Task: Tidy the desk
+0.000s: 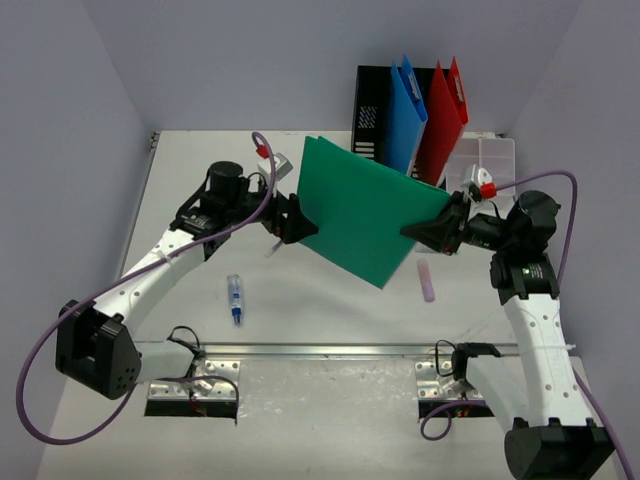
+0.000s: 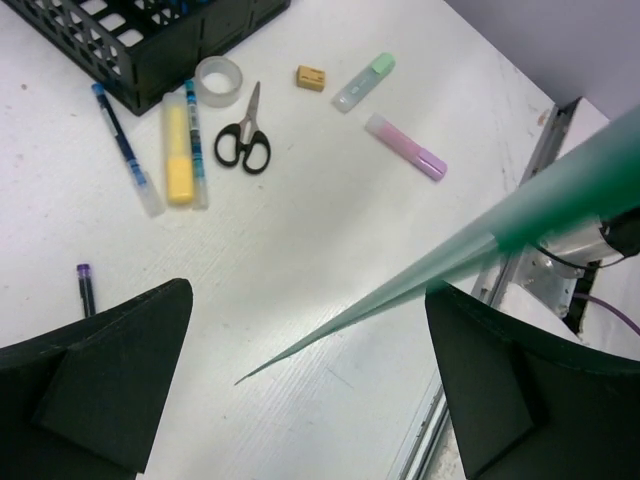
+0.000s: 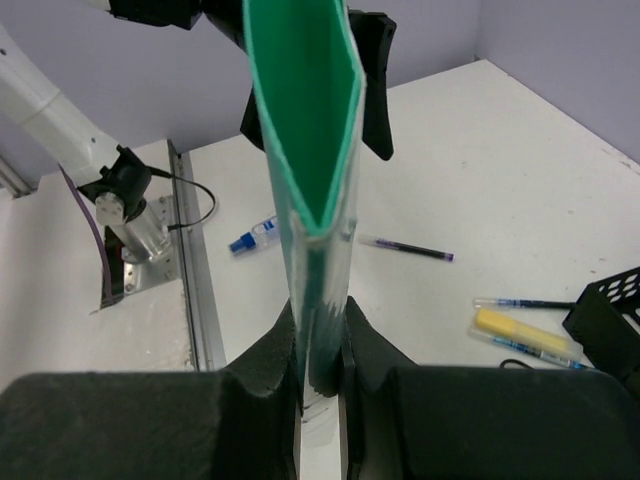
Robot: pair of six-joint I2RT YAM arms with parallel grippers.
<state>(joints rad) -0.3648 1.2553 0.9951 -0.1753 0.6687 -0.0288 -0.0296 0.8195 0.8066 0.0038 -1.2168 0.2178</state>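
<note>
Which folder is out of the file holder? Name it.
The green folder: the right gripper clamps its edge and holds it above the desk, while the blue folder and the red folder stand in the black file holder.

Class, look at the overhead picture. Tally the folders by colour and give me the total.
green folder: 1
blue folder: 1
red folder: 1
Total: 3
</note>
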